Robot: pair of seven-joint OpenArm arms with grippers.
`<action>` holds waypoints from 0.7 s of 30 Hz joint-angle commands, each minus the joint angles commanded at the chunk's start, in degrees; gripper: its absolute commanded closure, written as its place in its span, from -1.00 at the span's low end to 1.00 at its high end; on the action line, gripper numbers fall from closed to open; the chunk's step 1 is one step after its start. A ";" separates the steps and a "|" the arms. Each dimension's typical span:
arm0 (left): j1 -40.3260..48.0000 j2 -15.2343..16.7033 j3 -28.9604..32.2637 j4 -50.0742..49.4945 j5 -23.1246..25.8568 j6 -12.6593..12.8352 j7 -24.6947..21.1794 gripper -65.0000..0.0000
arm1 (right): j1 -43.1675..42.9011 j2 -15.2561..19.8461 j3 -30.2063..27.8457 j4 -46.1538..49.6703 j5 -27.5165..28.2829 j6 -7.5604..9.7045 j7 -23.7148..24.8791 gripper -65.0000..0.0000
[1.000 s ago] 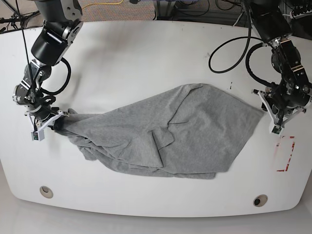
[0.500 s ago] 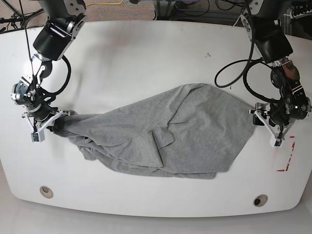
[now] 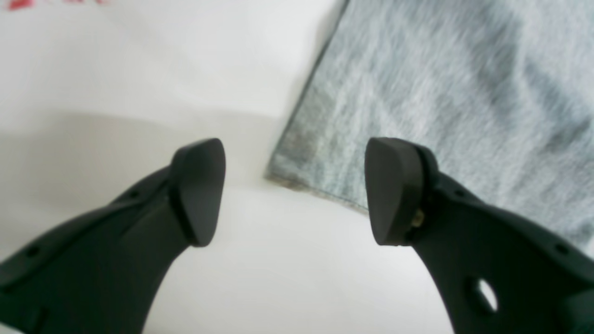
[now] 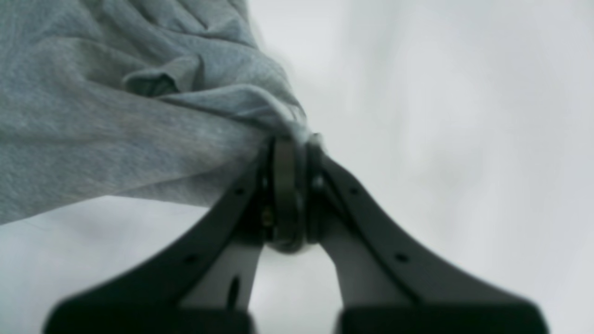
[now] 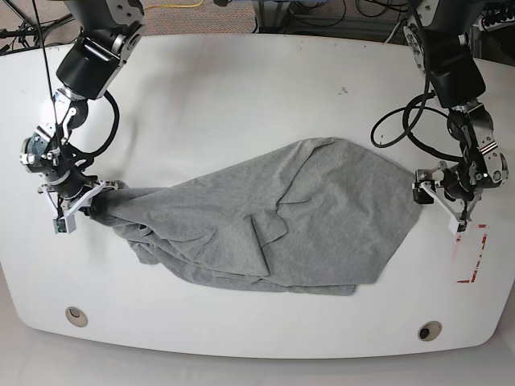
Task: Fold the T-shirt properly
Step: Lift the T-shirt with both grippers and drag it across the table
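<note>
The heather-grey T-shirt (image 5: 306,217) lies crumpled and spread across the middle of the white table (image 5: 241,96), with folds and a flap near its centre. My right gripper (image 5: 95,203) is at the shirt's far left end, shut on a bunched bit of T-shirt (image 4: 116,116) pinched between the fingertips of the right gripper (image 4: 290,153). My left gripper (image 5: 433,193) sits at the shirt's right corner, open. In the left wrist view the T-shirt (image 3: 441,93) shows a flat hemmed corner lying between the two fingers of the left gripper (image 3: 294,190), untouched.
A red tape mark (image 5: 471,253) is on the table just right of the shirt's corner, and the red tape mark (image 3: 28,3) also shows at the wrist view's top edge. Two round holes (image 5: 76,315) (image 5: 429,330) sit near the front edge. Cables hang behind the table.
The left arm has swung in from the red mark toward the shirt's right corner, staying open. The right gripper keeps its hold at the left end, barely moved.
</note>
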 joint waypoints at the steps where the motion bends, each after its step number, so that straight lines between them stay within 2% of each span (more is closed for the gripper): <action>1: 0.00 0.00 0.09 -0.35 0.00 0.00 -0.18 -0.35 | 0.00 0.00 0.00 0.00 0.00 0.00 0.00 1.00; 7: 0.00 0.09 0.35 -1.23 0.00 0.00 -0.26 -0.36 | -0.26 0.00 0.00 0.09 0.00 0.00 0.00 1.00; 18: 0.44 1.58 5.10 -1.23 -0.18 0.00 -0.18 -0.35 | -0.26 0.00 0.00 0.09 0.00 0.00 0.00 1.00; 20: 0.44 1.76 5.10 -1.14 -0.18 0.00 -0.18 -0.30 | -0.26 0.00 0.00 0.09 0.00 0.00 0.00 1.00; 21: 0.44 1.76 5.10 -1.23 -0.18 0.00 -0.18 -0.19 | -0.26 0.00 0.00 0.09 0.00 0.00 0.00 1.00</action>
